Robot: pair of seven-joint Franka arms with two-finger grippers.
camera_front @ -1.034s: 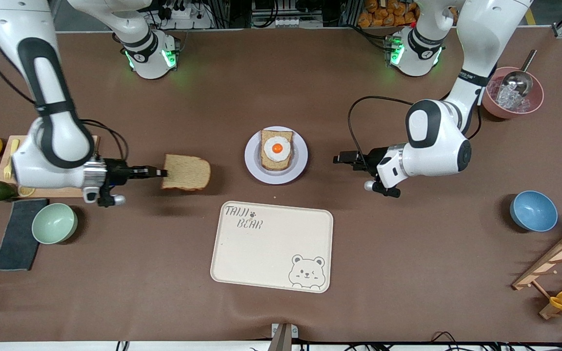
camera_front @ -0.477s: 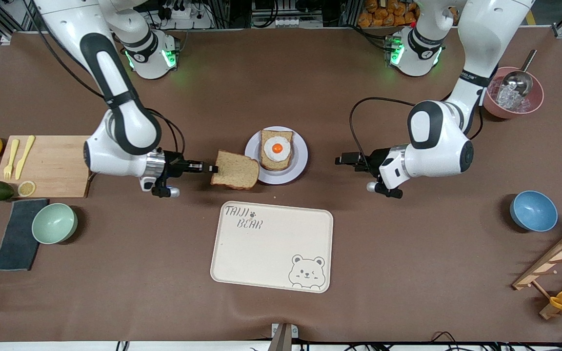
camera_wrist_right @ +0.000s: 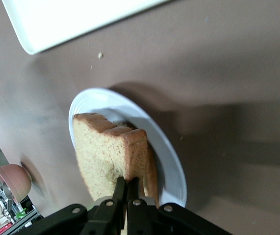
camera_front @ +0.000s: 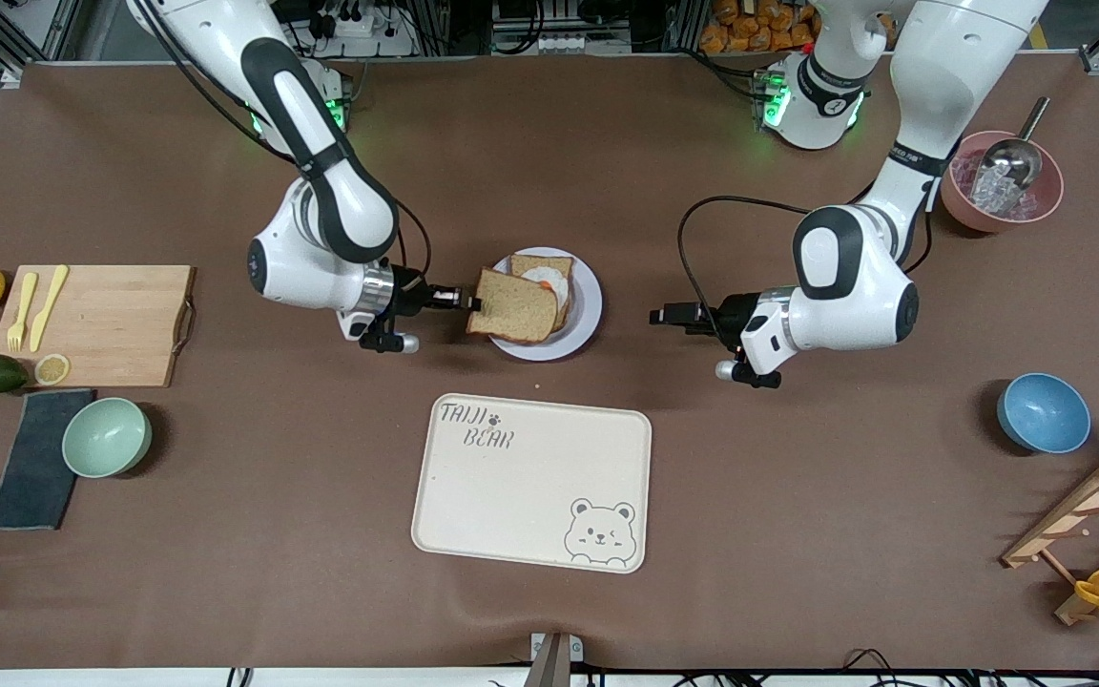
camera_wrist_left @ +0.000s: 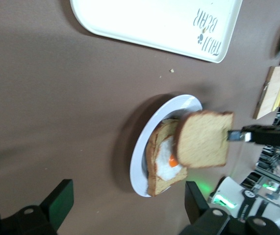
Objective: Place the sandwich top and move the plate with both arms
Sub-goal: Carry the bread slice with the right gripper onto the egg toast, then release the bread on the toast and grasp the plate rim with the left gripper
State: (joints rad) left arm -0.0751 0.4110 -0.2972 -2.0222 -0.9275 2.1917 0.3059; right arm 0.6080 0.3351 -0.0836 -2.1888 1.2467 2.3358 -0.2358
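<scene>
From the high camera across the table, we see the right gripper (camera_front: pixel 469 303) pinching the sandwich top (camera_front: pixel 514 307) by its crust edge and holding it in the air over the plate (camera_front: pixel 588 315), on the side toward the right arm's end of the table. The slice covers about half of the egg bread (camera_front: pixel 544 269) on the plate, though it sits off-centre, with part of the egg bread showing past it. The tray (camera_front: pixel 530 482) lies nearer the camera than the plate. The left gripper (camera_front: pixel 659 316) waits low near the plate, toward the left arm's end; its fingers stand wide open.

Through the left wrist view, we see the sandwich top (camera_wrist_left: pixel 204 139) hanging clear above the egg bread (camera_wrist_left: pixel 165 164), not yet resting on it, with the right gripper (camera_wrist_left: pixel 234 136) clamped on its edge. The left gripper's own fingers stand wide apart at the picture's edge.

Through the right wrist view, the gripper (camera_wrist_right: pixel 128 190) is pressed tight on the sandwich top (camera_wrist_right: pixel 105 149), which tilts over the plate (camera_wrist_right: pixel 171 161).

To do this well, we judge we should carry the slice a little farther over the egg, level it, lower until it touches, and only then release, so it does not slide off.
</scene>
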